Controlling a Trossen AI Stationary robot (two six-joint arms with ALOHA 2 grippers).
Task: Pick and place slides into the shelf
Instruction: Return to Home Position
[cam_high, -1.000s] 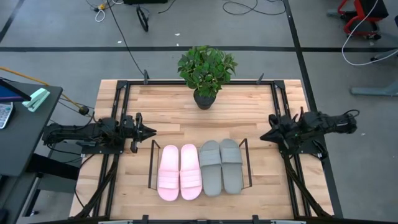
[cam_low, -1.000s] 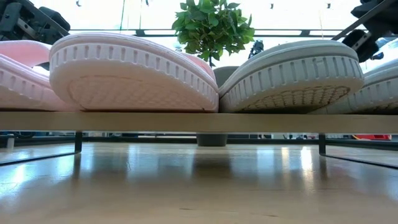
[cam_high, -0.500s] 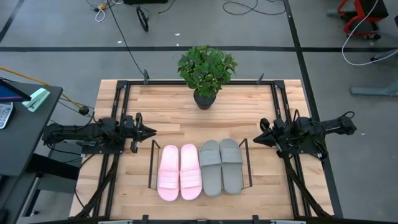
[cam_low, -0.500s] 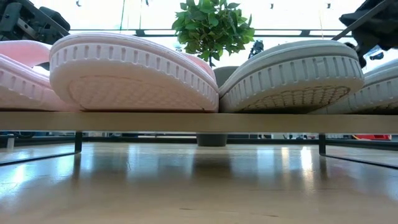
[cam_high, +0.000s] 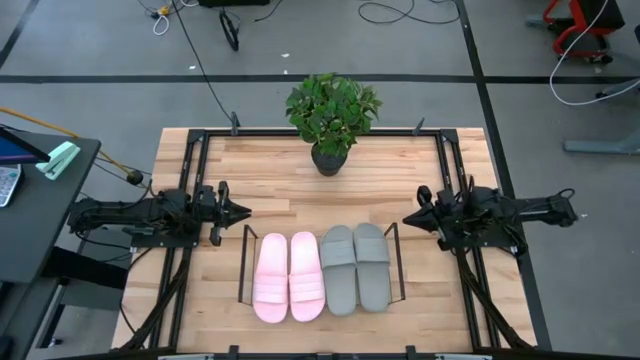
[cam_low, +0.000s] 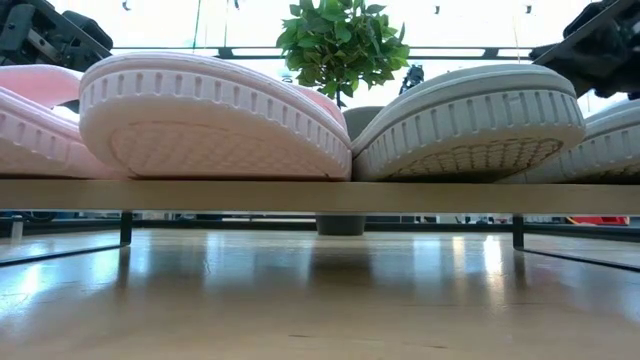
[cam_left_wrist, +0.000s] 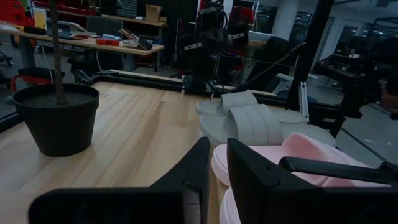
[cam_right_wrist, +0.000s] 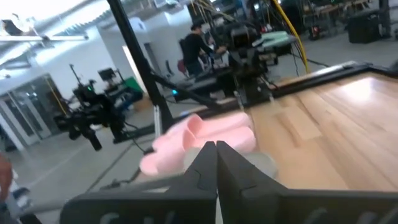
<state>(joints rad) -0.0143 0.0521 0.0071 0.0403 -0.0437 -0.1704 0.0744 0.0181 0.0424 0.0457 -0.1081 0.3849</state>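
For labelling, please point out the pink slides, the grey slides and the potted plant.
pink slides (cam_high: 290, 276), high view, on the straps.
grey slides (cam_high: 356, 266), high view, on the straps.
potted plant (cam_high: 332, 105), high view, on the leaves.

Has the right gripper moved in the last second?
Yes. In the high view the right gripper has slid left, toward the shelf, its fingers shut.

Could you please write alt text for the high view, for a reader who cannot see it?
Seen from above, two pink slides and two grey slides lie side by side on top of the shelf; left gripper and right gripper flank it, empty. A potted plant stands behind.
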